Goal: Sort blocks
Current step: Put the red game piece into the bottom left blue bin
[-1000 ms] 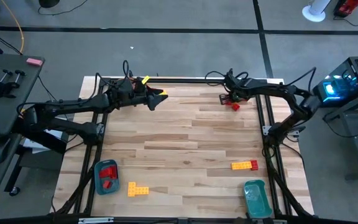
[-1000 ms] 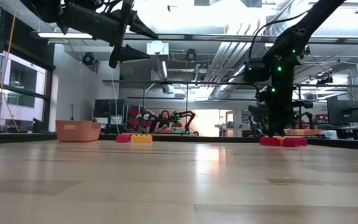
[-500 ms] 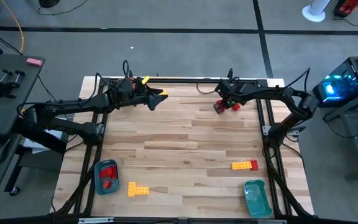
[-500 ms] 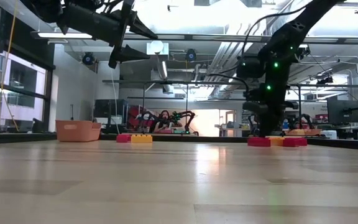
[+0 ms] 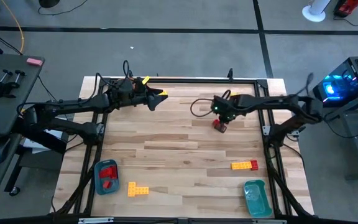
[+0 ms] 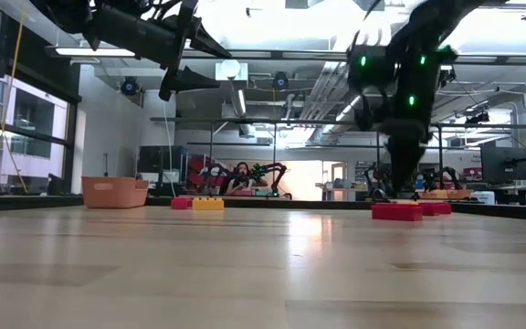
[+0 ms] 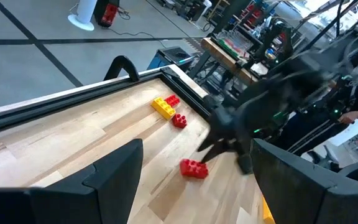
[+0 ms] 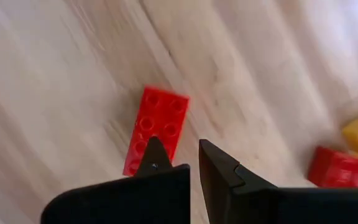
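Observation:
A red block (image 5: 219,126) lies flat on the table right of its middle, studs up; it also shows in the right wrist view (image 8: 157,127) and the low view (image 6: 396,211). My right gripper (image 8: 179,154) stands shut over one short end of it, pointing steeply down. Two red blocks (image 7: 179,120) and a yellow one (image 7: 162,107) lie behind it near the far right corner. My left gripper (image 5: 159,96) hangs open and high over the far left part of the table, with nothing between its fingers. My right gripper comes from above with its fingers shut. One fingertip (image 8: 154,152) stands on the red block's short end (image 8: 140,163). The tip itself hides the exact spot of contact. The block lies flat on the wood, not lifted.
A row of orange and red blocks (image 5: 244,165) lies at the near right, with a teal tray (image 5: 255,198) beyond it at the near edge. A small tray holding red blocks (image 5: 107,176) and joined yellow blocks (image 5: 137,190) sit near left. A black frame rims the table.
My right gripper has swung from the far right corner toward the table's middle and near edge, rolling as it went. The red block has slid along the table with it, away from the other blocks in the corner, and has turned about.

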